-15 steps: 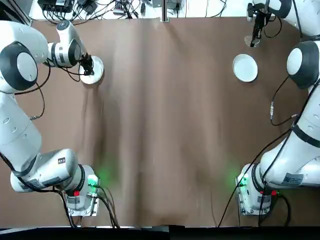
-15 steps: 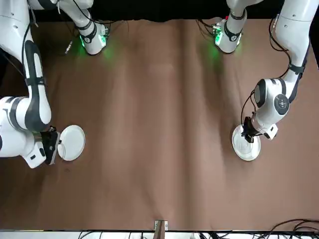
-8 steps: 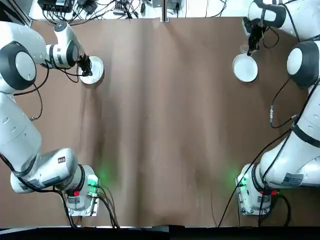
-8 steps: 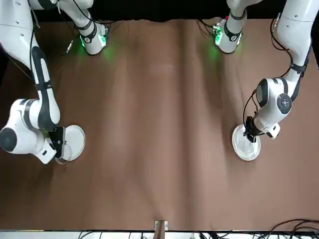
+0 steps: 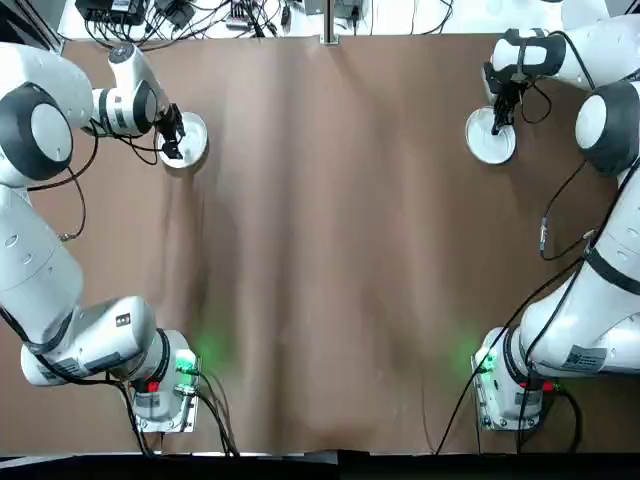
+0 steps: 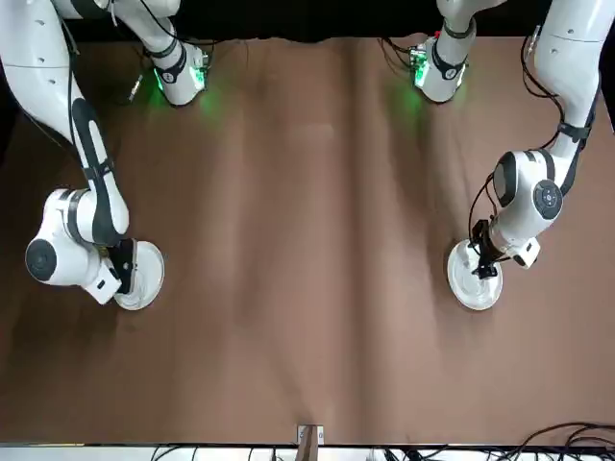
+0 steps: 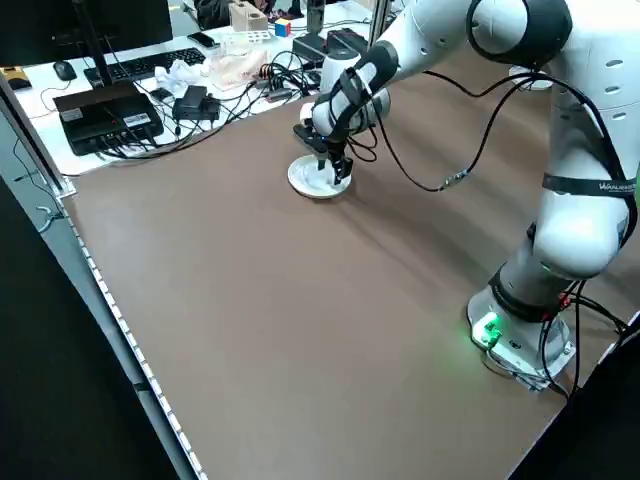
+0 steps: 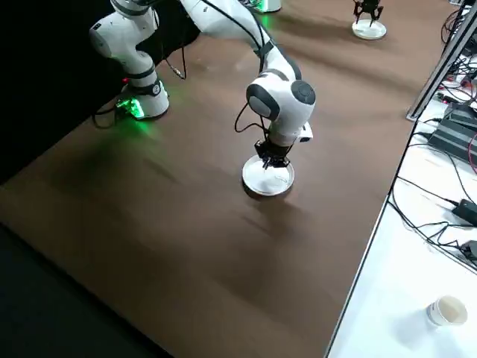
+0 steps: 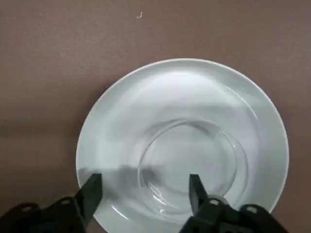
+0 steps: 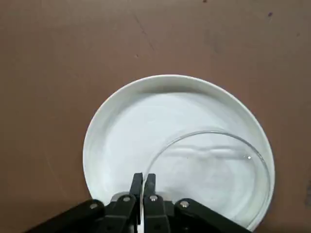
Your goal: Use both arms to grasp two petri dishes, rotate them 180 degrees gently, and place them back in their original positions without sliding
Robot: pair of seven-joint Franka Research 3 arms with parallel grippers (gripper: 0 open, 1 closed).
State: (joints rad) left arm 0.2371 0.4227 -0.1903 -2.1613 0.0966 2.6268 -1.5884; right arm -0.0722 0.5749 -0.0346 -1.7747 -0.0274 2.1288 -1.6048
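Note:
Two white discs lie at the table's far corners. In the left wrist view my left gripper [image 9: 144, 191] is open just above the left disc [image 9: 184, 82]. One finger is over the clear petri dish [image 9: 194, 160] and the other is outside its rim. The top view places this gripper [image 5: 172, 137] at the disc's [image 5: 190, 138] left side. My right gripper [image 10: 144, 180] is shut on the rim of the second petri dish [image 10: 214, 170], which is over the right disc [image 10: 141, 121]. In the top view it [image 5: 497, 120] is above that disc [image 5: 490, 142].
The brown table [image 5: 330, 250] stretches between the two discs. Cables and electronics [image 5: 180, 15] crowd the far edge, and a desk with a keyboard [image 7: 150, 65] stands beyond it. A paper cup [image 8: 446, 309] sits on the white bench at the right side.
My right gripper has come from beyond the disc's far edge back over the disc, carrying the dish. The left gripper has shifted only slightly at its disc.

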